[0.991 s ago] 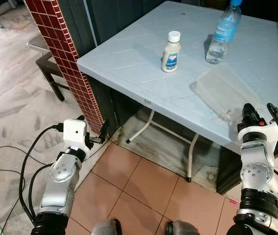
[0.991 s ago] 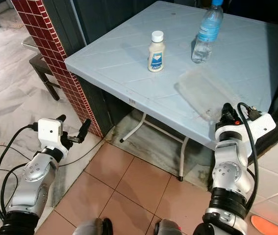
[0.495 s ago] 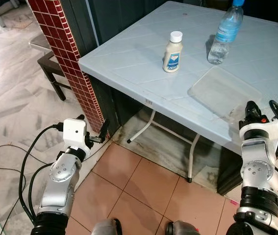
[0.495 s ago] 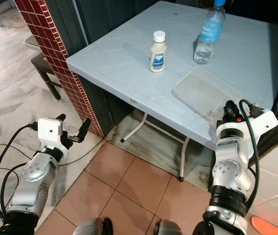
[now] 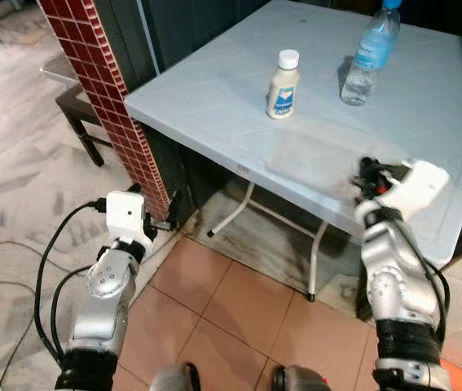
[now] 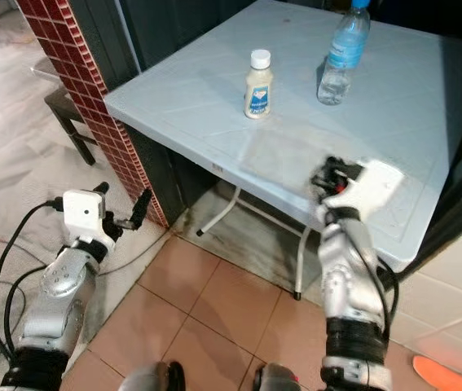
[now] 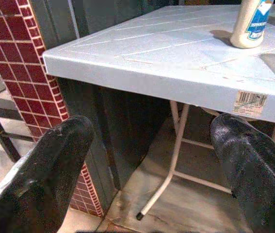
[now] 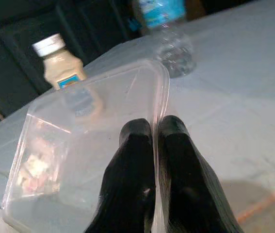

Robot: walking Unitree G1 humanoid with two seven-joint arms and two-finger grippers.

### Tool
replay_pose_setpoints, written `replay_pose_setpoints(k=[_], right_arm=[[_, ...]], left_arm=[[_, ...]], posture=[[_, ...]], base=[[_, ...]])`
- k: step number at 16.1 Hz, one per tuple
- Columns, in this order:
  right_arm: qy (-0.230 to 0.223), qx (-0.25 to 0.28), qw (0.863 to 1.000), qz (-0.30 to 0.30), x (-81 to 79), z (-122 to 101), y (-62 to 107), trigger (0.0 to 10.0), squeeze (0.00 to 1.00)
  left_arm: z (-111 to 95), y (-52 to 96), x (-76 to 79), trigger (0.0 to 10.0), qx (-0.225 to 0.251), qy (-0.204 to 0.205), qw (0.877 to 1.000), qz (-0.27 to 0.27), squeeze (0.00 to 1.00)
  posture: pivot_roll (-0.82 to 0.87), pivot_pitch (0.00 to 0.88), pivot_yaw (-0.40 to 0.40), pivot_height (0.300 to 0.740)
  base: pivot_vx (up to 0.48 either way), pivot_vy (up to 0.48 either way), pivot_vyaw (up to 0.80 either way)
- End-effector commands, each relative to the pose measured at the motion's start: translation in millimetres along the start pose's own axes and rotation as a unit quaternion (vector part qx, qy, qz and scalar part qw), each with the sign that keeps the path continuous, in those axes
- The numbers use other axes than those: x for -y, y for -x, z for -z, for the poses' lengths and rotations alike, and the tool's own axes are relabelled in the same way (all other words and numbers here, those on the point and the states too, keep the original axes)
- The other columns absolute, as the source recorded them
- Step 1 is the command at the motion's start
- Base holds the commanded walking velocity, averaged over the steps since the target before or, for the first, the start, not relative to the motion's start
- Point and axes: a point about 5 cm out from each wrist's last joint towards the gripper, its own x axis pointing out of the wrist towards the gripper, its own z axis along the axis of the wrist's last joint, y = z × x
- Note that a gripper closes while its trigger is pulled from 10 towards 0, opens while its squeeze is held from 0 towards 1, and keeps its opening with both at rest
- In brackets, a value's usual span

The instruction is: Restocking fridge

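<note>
The right arm has swung up and inward since half a second ago, and the clear plastic container [image 8: 91, 145] has come with it: it was lying flat on the table near the right edge, and now it is lifted and blurred in the head views, carried over the table's front part. The right gripper [image 8: 155, 133] has its two black fingers pressed together on the container's rim, pinching the thin clear wall between them. Through the container the right wrist view shows some pale scraps at one corner, too blurred to name. The light blue table [image 5: 214, 90] carries the rest: a small cream sauce bottle [image 5: 283, 85] with a white cap stands upright near the middle, and a water bottle [image 5: 369, 57] with a blue cap and blue label stands upright beside it, further right and a little further back, the sauce bottle close behind the held container. The left gripper [image 7: 147, 160] hangs low by the red brick pillar [image 5: 100, 90], its fingers spread wide with nothing between them, facing the table's edge and the white folding legs [image 7: 169, 170] underneath, much as it did before.
</note>
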Motion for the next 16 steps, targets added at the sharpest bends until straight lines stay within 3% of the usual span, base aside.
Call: replay_pose_setpoints(k=[1, 4, 6, 9, 16], right_arm=[[0.037, -0.014, 0.999, -0.015, -9.6, 4.7, 2.4, 10.0, 0.0], [0.107, -0.02, 0.993, -0.034, -19.4, 10.2, 6.0, 10.0, 0.0], [0.136, -0.043, 0.99, -0.008, -18.8, 19.3, 10.2, 10.0, 0.0], [0.095, -0.018, 0.995, -0.035, -33.0, 11.2, 13.0, 10.0, 0.0], [0.099, -0.002, 0.991, -0.094, -51.0, 2.9, 17.5, 10.0, 0.0]], left_arm=[[1.5, 5.2, -7.1, 10.0, -0.003, -0.007, 1.0, -0.027, 0.0], [4.9, 8.0, -10.1, 10.0, -0.004, 0.013, 0.998, -0.061, 0.0], [6.9, 9.2, -2.0, 10.0, -0.002, 0.021, 0.998, -0.054, 0.0], [5.5, 5.2, -6.5, 10.0, -0.003, 0.02, 0.997, -0.071, 0.0], [11.5, 8.6, 1.2, 10.0, -0.014, 0.023, 0.997, -0.071, 0.0]], posture=[[0.0, 0.086, 0.047, 0.74], [0.0, 0.076, 0.036, 0.74], [0.01, 0.084, 0.039, 0.74], [0.01, 0.075, 0.036, 0.74], [0.0, 0.069, 0.024, 0.74]], base=[[0.0, 0.0, 0.0], [0.0, 0.0, 0.0], [0.0, 0.0, 0.0], [0.0, 0.0, 0.0], [-0.074, 0.0, 0.11]])
